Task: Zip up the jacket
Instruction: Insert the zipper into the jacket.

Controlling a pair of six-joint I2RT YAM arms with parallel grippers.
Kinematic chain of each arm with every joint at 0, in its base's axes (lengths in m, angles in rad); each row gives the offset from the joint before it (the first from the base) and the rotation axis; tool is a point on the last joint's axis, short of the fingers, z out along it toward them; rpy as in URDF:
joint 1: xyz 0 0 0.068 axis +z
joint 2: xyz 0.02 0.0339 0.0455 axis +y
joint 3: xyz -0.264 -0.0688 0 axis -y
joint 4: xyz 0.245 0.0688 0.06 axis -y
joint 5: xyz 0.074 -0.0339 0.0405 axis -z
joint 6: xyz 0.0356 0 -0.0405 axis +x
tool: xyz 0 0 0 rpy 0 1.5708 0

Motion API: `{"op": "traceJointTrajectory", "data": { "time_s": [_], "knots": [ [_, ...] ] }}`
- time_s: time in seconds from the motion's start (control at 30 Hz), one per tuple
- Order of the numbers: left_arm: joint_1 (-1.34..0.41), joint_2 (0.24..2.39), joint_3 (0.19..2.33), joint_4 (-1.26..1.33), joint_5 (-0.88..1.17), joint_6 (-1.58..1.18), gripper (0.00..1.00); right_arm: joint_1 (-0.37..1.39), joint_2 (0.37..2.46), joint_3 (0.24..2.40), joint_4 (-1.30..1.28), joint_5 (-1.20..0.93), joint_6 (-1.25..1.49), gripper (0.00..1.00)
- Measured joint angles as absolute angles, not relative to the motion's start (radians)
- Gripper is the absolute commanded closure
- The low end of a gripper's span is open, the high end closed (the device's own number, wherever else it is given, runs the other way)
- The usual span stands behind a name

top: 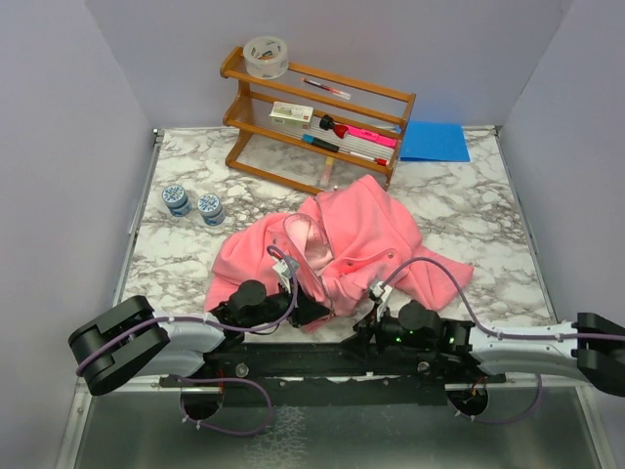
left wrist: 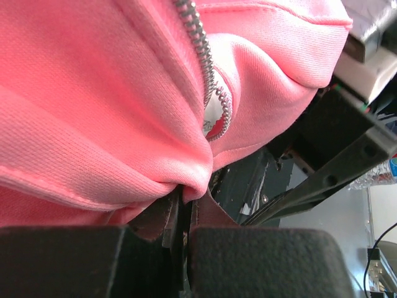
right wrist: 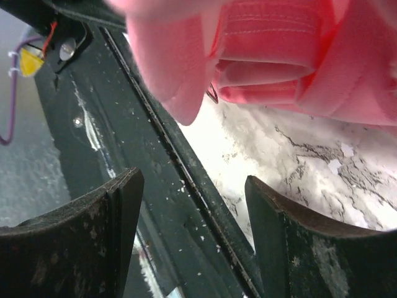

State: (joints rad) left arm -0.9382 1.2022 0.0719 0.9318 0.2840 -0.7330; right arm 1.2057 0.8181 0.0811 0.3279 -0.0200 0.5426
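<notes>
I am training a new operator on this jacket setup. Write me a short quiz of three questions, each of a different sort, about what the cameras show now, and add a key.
1. True or false: the left gripper is shut on a fold of the jacket.
2. Choose one. What does the right gripper hold between its fingers? A) the zipper pull B) nothing, it is open C) a sleeve cuff
3. Short answer: what stands on the top shelf of the wooden rack, at its left end?

Key:
1. True
2. B
3. A roll of tape
</notes>
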Motion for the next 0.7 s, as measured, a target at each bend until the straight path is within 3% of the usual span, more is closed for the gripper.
{"op": "traceJointTrajectory", "data": {
  "time_s": [0.3,0.47,0.7],
  "knots": [
    [-0.938,1.205,0.078,0.926,0.293,-0.733,1.00,1.238,1.068,0.053,0.689,0.022,0.282,0.30],
    [-0.938,1.205,0.078,0.925,0.301,-0.733,1.00,1.238,1.098,0.038,0.876,0.011,0.142,0.30],
    [-0.938,1.206,0.087,0.920,0.305,-0.733,1.00,1.238,1.109,0.028,0.946,-0.040,0.019,0.31]
  ]
}}
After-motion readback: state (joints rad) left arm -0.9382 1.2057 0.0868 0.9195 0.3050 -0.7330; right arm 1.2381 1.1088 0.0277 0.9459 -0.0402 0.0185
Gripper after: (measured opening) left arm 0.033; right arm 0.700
